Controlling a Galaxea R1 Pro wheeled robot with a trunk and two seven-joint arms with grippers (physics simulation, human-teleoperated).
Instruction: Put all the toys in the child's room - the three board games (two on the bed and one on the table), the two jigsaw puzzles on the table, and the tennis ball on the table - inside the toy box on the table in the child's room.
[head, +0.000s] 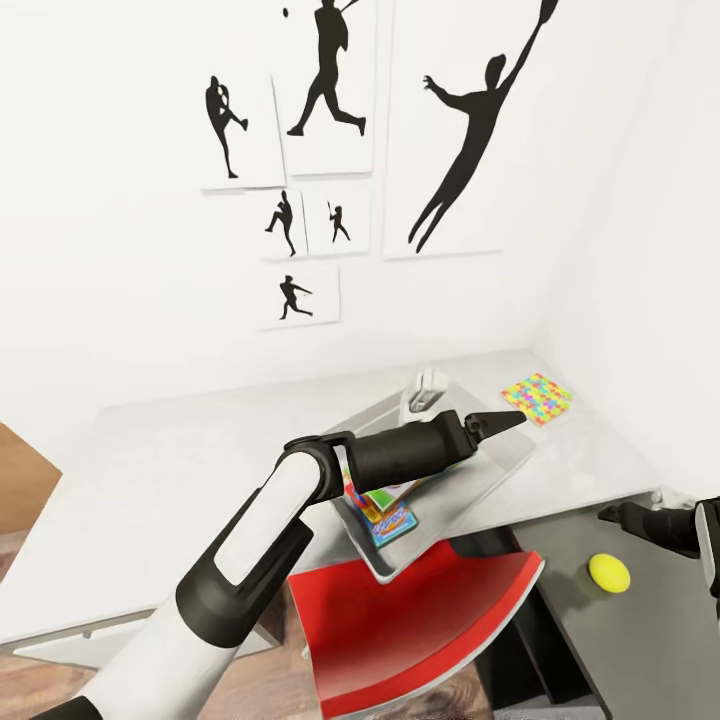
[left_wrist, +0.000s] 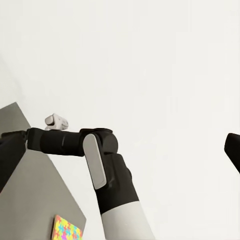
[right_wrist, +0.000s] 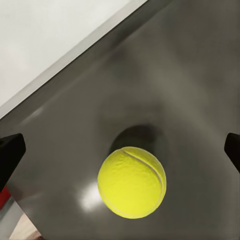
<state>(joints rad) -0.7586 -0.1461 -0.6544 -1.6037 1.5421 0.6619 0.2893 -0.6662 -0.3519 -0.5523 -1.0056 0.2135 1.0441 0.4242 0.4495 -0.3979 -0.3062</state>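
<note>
On the dark grey wing of the surface (head: 640, 640), near its front edge, the fuzzy round tennis ball (head: 609, 572) lies below the right hand (right_wrist: 120, 150), whose fingers are spread wide. Farther in, the left hand (head: 497, 424), fingers spread wide, hovers over the pale flared toy box (head: 480, 480) holding printed boxes. The flat jigsaw puzzle (head: 537, 397) lies by the far corner.

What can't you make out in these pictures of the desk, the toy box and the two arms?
- Toy box contents: head view, the left arm crosses over it; only part of a colourful box shows.
- Left gripper: head view, fingers seen side-on, so open or shut is unclear.
- Right gripper: head view, cut off by the picture's edge.
- Red object below the toy box: head view, partly covered, identity unclear.
- Tennis ball: right wrist view, between the open fingertips, contact unclear.
</note>
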